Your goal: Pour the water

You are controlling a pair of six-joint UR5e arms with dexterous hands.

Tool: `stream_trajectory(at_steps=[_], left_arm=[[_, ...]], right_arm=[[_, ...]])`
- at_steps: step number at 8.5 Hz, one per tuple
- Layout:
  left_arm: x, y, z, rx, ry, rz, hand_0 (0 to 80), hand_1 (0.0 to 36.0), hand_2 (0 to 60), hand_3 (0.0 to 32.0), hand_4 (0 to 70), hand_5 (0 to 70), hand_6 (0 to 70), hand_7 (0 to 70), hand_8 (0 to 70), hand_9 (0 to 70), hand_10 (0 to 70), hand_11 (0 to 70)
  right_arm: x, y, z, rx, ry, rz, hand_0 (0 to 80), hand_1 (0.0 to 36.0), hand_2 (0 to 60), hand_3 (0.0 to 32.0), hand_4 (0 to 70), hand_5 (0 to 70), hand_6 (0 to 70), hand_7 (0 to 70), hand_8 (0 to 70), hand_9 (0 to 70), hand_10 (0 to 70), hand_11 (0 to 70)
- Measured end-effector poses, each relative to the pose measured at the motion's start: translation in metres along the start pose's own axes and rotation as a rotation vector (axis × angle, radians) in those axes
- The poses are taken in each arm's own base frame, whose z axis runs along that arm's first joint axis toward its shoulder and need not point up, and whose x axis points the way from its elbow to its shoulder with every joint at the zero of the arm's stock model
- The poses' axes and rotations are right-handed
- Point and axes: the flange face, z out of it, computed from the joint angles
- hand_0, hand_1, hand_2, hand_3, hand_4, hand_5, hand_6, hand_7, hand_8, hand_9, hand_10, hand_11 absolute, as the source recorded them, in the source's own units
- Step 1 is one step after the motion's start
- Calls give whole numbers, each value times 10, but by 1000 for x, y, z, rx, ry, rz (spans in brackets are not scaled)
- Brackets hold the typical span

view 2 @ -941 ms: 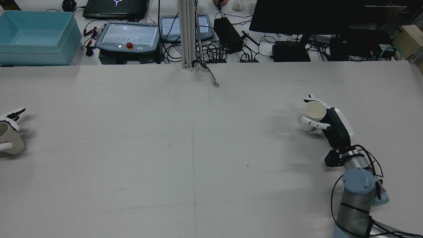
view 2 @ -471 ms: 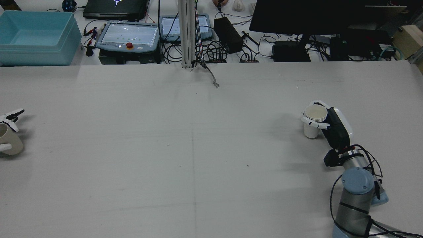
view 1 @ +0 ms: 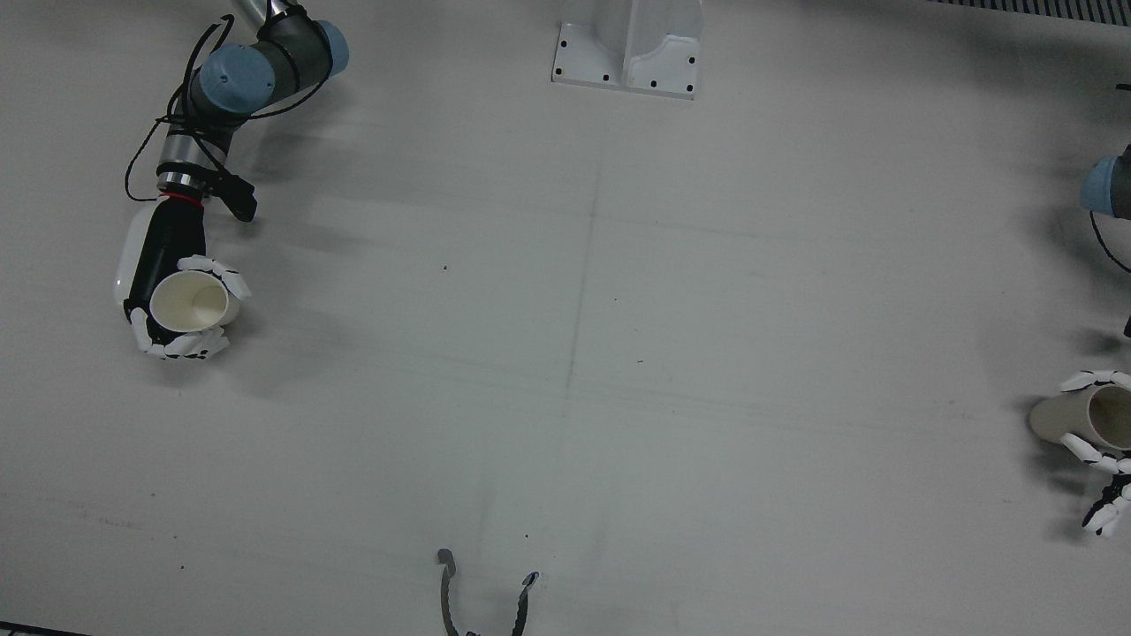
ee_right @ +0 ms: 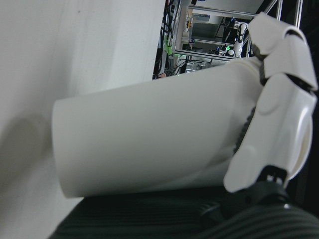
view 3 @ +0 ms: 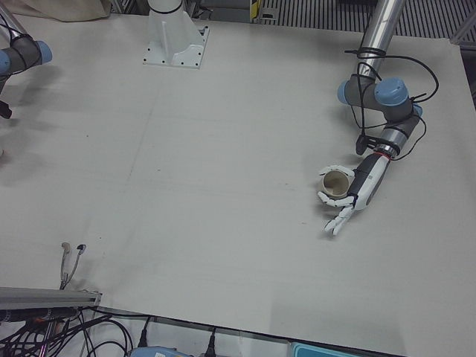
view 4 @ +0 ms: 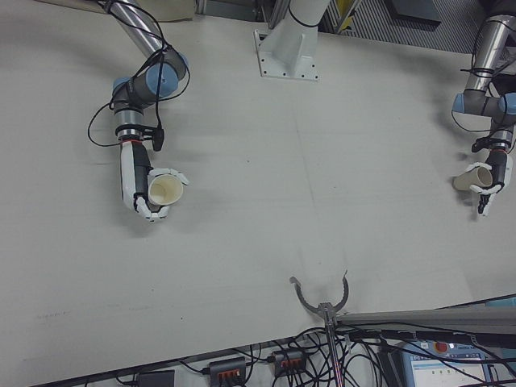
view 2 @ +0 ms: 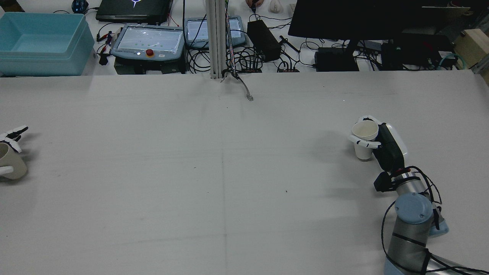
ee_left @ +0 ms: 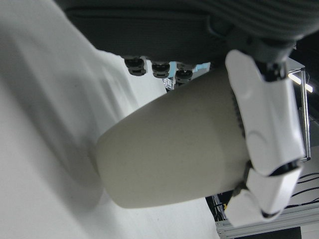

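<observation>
On the pale table (view 2: 229, 172), each hand (view 2: 368, 139) (view 3: 343, 202) clasps a cup (view 2: 365, 133) (view 3: 336, 181); cables (view 2: 244, 57) clutter behind.

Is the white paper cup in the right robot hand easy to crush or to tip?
Probably both. The white cup looks thin-walled, so the right robot hand could dent it. It is tall with a narrow base, so a sideways push would likely tip it.
</observation>
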Motion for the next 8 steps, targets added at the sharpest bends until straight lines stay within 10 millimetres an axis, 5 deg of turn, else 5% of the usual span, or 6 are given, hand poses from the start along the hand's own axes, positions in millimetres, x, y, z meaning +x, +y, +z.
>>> stream_trajectory(at_steps=[5, 8], left_arm=[[2, 38, 60, -71, -1, -13, 522, 169, 295, 0, 624, 537, 146, 118, 69, 47, 33, 56], [11, 118, 139, -193, -38, -19, 534, 172, 298, 0, 645, 566, 186, 174, 92, 80, 44, 73]], right_arm=[[-44, 2, 20, 0, -78, 5, 558, 213, 253, 0, 116, 700, 442, 700, 443, 632, 275, 416], [-70, 23, 27, -7, -117, 17, 559, 216, 248, 0, 115, 700, 427, 700, 427, 611, 252, 385]])
